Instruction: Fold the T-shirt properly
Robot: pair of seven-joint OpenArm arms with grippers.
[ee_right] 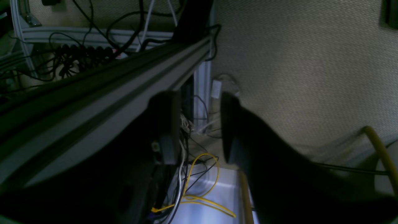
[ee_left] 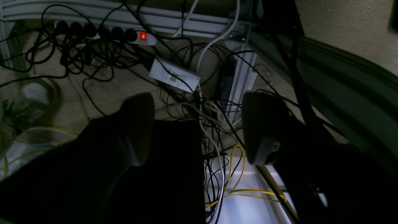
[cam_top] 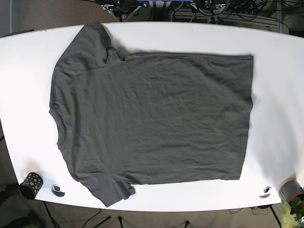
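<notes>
Tabletop point(cam_top: 278, 57), white: we list one dark T-shirt point(cam_top: 152, 118) lying flat and unfolded across its middle, collar toward the base view's left. No fold begun, we judge; all folding remains. Left tool point(ee_left: 199, 127) wide, empty. Right tool point(ee_right: 196, 127) parted, empty; both point at floor cables point(ee_left: 217, 137).

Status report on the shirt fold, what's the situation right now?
Left gripper open, right gripper open, both off the table, holding nothing. T-shirt flat, unfolded on white table. Nothing lying on it.
</notes>
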